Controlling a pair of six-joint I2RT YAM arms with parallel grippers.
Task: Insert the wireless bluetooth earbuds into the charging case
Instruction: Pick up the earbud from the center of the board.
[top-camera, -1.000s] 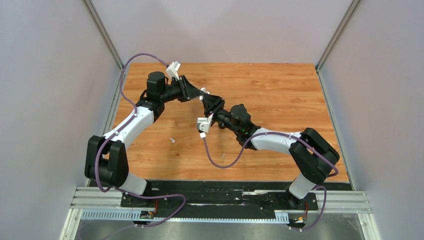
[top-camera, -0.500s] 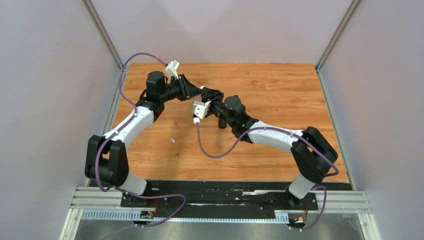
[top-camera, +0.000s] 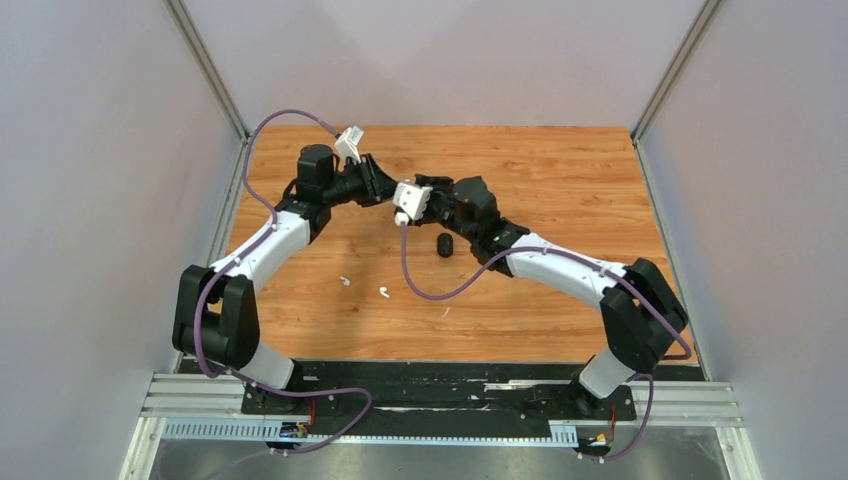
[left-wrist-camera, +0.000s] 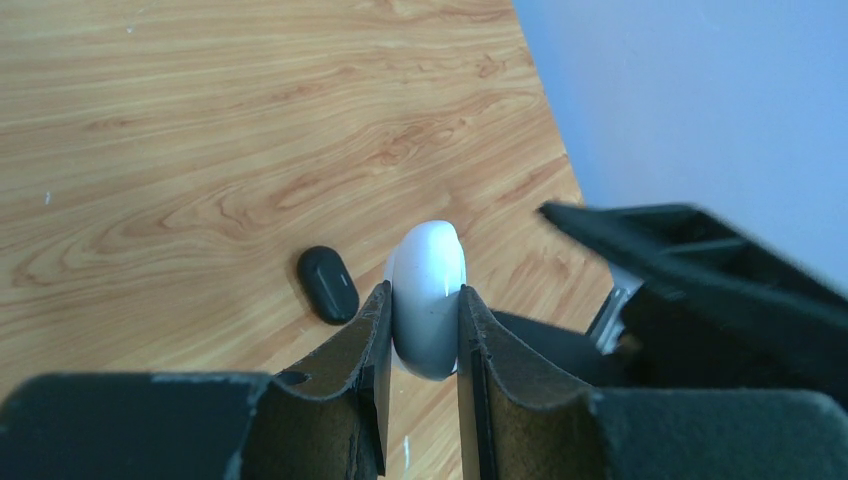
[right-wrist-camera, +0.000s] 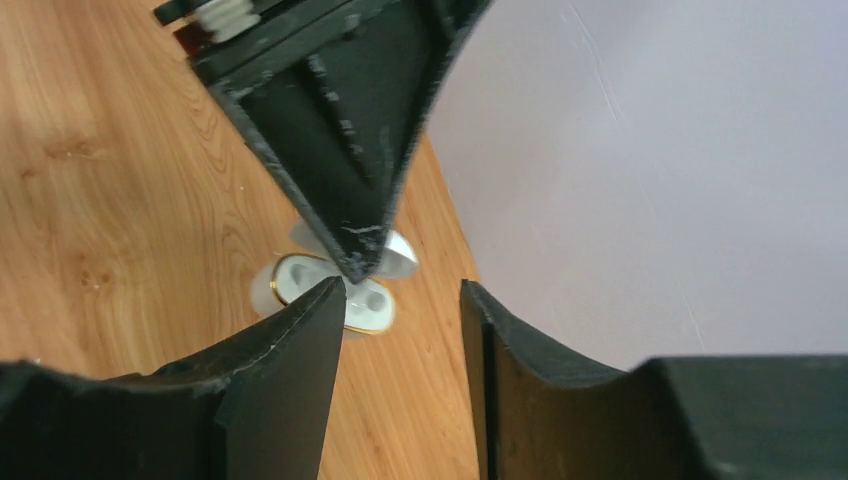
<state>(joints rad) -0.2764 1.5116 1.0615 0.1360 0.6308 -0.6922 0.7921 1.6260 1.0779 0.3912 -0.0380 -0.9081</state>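
Note:
My left gripper is shut on the white charging case and holds it above the table. In the right wrist view the case stands open, with a gold rim and its lid raised, behind the left finger. My right gripper is open and empty right beside it. In the top view the left gripper and the right gripper meet at the table's far middle. Two white earbuds lie on the wood nearer me. The black earbuds are out of view.
A closed black case lies on the table under the right arm and shows in the left wrist view. The right arm's purple cable hangs near the earbuds. Grey walls enclose the table.
My right gripper has turned, staying beside the left gripper and the case. A second white earbud now lies on the table near the first.

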